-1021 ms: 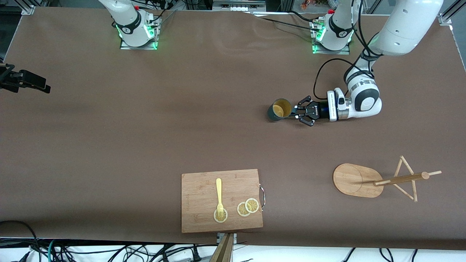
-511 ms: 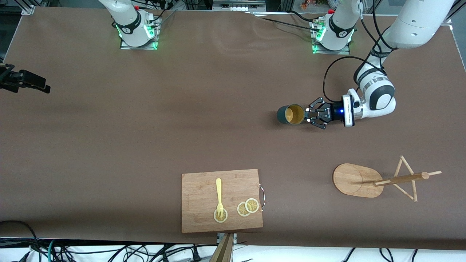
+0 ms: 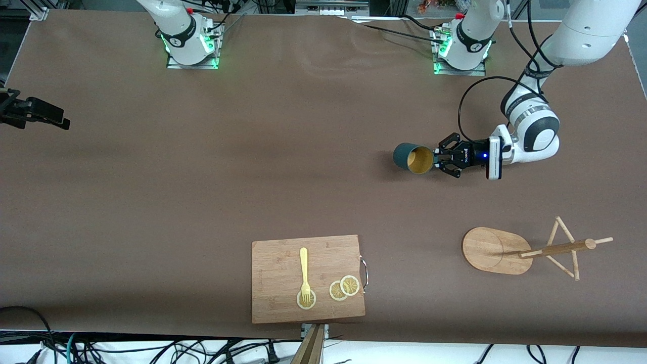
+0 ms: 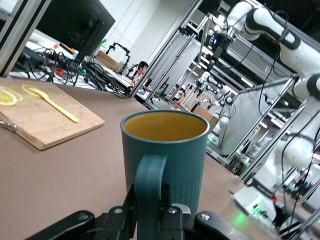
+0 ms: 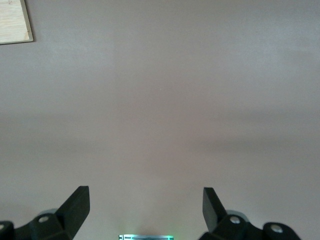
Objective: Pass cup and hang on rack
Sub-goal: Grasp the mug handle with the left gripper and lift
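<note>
The dark teal cup [image 3: 410, 157] with a mustard-yellow inside hangs in the air over the table's middle strip, toward the left arm's end. My left gripper [image 3: 438, 160] is shut on its side handle [image 4: 149, 185], with one finger [image 4: 126, 202] pressed on each side of it. In the left wrist view the cup [image 4: 172, 147] fills the middle. The wooden rack [image 3: 493, 250], with post and thin pegs [image 3: 561, 247], stands nearer the front camera than the cup. My right gripper [image 5: 145, 192] is open over bare table with nothing between its fingers; it is at the left edge of the front view.
A rectangular wooden cutting board [image 3: 278, 278] lies near the table's front edge, carrying a yellow fork [image 3: 304, 270] and lemon slices [image 3: 344, 288]. My black right gripper juts in at the right arm's end of the table.
My left arm has carried the cup toward the left arm's end of the table, its mouth turning more toward that end. The grip on the handle is unchanged.
</note>
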`<state>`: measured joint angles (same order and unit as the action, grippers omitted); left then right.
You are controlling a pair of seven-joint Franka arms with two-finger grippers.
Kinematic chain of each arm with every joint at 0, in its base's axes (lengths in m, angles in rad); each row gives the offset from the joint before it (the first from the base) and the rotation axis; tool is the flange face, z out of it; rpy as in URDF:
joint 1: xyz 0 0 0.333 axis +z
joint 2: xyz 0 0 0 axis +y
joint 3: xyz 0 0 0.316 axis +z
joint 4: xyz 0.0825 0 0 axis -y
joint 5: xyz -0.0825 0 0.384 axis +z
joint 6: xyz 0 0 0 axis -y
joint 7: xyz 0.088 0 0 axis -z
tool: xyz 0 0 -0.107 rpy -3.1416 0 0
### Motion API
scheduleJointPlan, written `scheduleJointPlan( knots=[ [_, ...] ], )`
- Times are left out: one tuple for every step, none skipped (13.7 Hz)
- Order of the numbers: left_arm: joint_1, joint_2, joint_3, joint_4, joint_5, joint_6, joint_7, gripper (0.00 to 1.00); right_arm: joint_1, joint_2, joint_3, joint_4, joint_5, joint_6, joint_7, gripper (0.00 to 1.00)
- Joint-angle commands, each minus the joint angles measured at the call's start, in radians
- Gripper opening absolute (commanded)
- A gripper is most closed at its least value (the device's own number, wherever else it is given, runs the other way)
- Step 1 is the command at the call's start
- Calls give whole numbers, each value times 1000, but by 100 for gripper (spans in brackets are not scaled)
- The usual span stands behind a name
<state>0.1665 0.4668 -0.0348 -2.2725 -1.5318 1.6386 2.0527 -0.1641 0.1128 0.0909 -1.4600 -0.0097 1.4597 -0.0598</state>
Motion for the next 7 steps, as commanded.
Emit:
scheduleJointPlan(
  knots=[
    [86,-25,-1,-13,56,-63,-211,0,-5,11,3,24,-9,-4,-8,100],
    [102,-34,-2,-15,76,-80,-300,0,-5,11,3,24,-9,-4,-9,100],
    [125,-33,-1,-16,79,-109,-372,0,-5,11,3,24,-9,-4,-9,100],
    [140,-33,-1,-19,81,-127,-423,0,-5,11,3,24,-9,-4,-9,100],
    [160,-37,1,-19,82,-141,-472,0,-5,11,3,24,-9,-4,-8,100],
    [185,-43,0,-18,96,-143,-509,0,-5,11,3,24,-9,-4,-8,100],
    [205,-63,1,-16,101,-143,-561,0,-5,11,3,24,-9,-5,-8,100]
  ],
)
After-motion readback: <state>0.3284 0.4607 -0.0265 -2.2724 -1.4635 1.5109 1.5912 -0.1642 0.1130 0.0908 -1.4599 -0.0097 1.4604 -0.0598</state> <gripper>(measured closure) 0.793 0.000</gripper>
